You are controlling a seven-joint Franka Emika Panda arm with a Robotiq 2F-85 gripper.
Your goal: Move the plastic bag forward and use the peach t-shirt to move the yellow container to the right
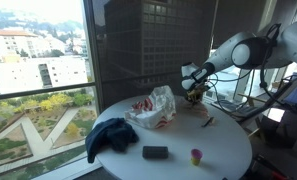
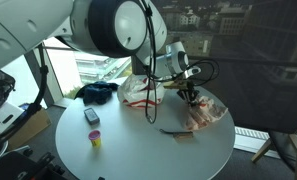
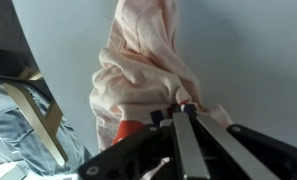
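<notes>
**Peach t-shirt gripped on the round table**

In the wrist view the gripper is seen clenched on the lower edge of the bunched cloth, which runs up to the top centre of the frame. In an exterior view the plastic bag is found at centre, just left of the gripper. The yellow container is set at lower left, near a black block and well apart from the cloth.

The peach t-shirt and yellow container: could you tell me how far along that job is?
Done: unclear; the plastic bag lies beside the shirt. In hand: the gripper is shut on the peach t-shirt. Left: the yellow container stands apart from it, not yet pushed.
</notes>
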